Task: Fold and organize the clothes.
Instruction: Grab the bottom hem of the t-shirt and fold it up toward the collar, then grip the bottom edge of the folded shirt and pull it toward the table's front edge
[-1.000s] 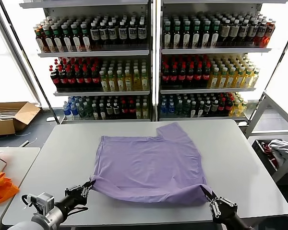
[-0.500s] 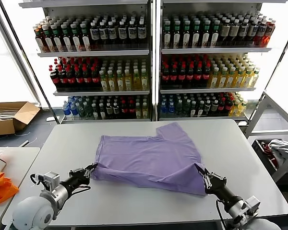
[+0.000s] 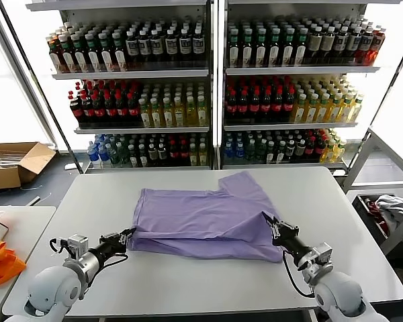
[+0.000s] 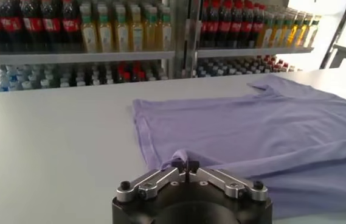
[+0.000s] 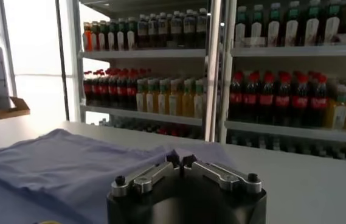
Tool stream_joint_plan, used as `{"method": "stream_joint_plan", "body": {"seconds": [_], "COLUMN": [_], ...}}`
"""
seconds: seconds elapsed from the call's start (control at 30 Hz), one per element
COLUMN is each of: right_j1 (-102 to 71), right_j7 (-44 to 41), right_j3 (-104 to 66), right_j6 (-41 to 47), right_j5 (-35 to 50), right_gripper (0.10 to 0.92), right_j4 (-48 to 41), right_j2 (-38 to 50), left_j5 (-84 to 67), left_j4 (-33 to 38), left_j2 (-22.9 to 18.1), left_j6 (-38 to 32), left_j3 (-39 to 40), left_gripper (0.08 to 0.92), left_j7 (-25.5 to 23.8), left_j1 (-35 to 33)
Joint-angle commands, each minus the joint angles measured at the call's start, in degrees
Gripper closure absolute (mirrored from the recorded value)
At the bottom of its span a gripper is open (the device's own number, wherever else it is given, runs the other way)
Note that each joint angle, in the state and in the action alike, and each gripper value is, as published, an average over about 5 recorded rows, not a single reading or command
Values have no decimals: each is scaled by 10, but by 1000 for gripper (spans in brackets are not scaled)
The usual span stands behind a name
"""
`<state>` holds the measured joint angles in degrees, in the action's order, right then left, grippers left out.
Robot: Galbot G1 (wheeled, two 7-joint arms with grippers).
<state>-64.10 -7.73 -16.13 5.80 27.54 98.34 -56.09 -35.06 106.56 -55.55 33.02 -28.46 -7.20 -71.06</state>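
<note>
Lavender T-shirt (image 3: 201, 225): centre frame, on white table (image 3: 336, 221). Left gripper (image 3: 125, 237), clamped on a hem corner, and right gripper, clamped on the near sleeve end, have carried near side farther upward; lengthwise fold roughly halfway.

No text can be read anywhere: the labels on the shelf bottles (image 3: 168, 47) are too small to make out, and the lavender T-shirt (image 3: 201, 218) shows no print or lettering.

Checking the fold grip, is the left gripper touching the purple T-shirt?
Touching: in the left wrist view the left gripper has its jaws shut on a pinch of the T-shirt hem.
</note>
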Motion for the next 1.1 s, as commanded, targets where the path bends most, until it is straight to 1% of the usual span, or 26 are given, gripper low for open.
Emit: {"method": "stream_joint_plan", "body": {"seconds": [0.03,0.1,0.23,0.3,0.37,0.47,0.57,0.77,0.83,0.9,0.97,1.1], "right_j1": [50,39,4,-22,-53,-112,-172,-244,-253,-256,-257,-257], "right_j7": [21,24,41,63,88,104,106,120,124,127,130,131], "right_j3": [36,25,-7,-33,-65,-111,-141,-148,-140,-131,-123,-106], "right_j6": [33,37,50,63,83,106,110,112,114,117,121,126], "right_j5": [-16,-16,-9,-15,-19,-4,1,-8,-10,-10,-10,-11], "right_gripper": [883,839,718,666,606,519,432,262,225,210,204,203], "right_j4": [-39,-32,2,31,64,114,151,180,183,185,187,190], "right_j2": [-2,-1,6,7,7,4,-5,-49,-61,-68,-72,-74], "left_j5": [-3,-9,-19,-21,-22,-19,-10,-3,-3,-4,-6,-8], "left_j4": [-19,-13,3,12,25,46,51,35,27,17,8,-8], "left_j2": [-8,-10,-5,-2,0,-1,-9,-30,-33,-35,-37,-40], "left_j6": [0,0,0,0,0,0,0,0,0,0,0,0], "left_j3": [-3,-10,-28,-36,-43,-44,-40,-28,-24,-22,-20,-18], "left_gripper": [906,873,779,719,641,554,468,294,245,202,184,178], "left_j7": [6,7,10,11,12,13,15,22,22,22,22,21], "left_j1": [16,16,4,-8,-28,-61,-78,-73,-67,-59,-52,-39]}}
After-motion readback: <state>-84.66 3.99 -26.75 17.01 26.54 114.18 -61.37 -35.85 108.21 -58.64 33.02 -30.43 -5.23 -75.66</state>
